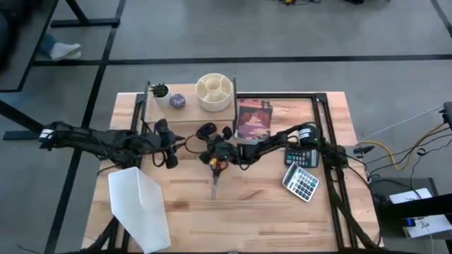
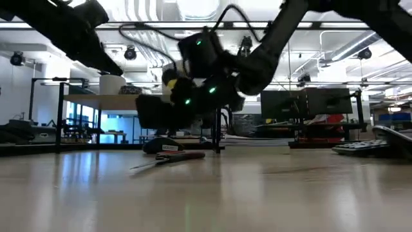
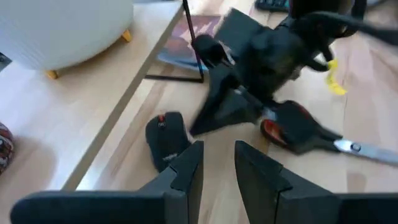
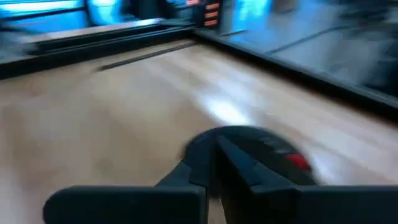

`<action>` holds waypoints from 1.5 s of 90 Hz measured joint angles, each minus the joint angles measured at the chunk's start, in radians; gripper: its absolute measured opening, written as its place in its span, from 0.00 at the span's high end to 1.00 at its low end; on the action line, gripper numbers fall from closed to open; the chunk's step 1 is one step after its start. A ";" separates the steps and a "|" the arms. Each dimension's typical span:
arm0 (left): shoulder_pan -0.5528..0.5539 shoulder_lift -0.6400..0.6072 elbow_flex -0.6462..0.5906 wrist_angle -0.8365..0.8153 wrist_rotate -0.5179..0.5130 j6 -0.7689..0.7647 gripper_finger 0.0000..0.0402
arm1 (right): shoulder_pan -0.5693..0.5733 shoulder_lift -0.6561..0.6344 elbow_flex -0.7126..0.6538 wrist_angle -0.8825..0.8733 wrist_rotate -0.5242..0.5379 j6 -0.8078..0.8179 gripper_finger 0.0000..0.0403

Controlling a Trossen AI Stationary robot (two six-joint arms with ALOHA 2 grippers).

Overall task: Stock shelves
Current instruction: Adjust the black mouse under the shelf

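Note:
The shelf (image 1: 187, 113) is a low light-wood board on thin black legs at the table's far left; its top (image 3: 74, 112) carries a cream round organizer (image 1: 214, 92), a small plant (image 1: 160, 90) and a purple ball (image 1: 177, 101). A black mouse (image 3: 166, 138) lies on the table beside the shelf's near edge. Scissors (image 3: 311, 130) with black-and-red handles lie flat on the table. My left gripper (image 3: 217, 171) stands open just short of the mouse. My right gripper (image 1: 213, 150) hovers shut over the scissors' handles, its tips (image 4: 214, 155) pointing at the mouse. My right gripper comes at the mouse's rounded top (image 4: 261, 149) slanting down from the table's right. I cannot tell whether its shut tips touch it. The low view shows the gripper (image 2: 158, 113) a little above the table.
A book (image 1: 254, 118) lies flat inside a black frame, right of the shelf. A calculator (image 1: 302, 180) sits at the right and a white angled file holder (image 1: 141, 208) at the near left. Bare tabletop lies between holder and calculator.

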 joint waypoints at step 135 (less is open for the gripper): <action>0.000 0.021 -0.002 -0.020 0.001 -0.013 0.81 | 0.048 -0.138 0.171 -0.606 -0.658 -0.367 0.98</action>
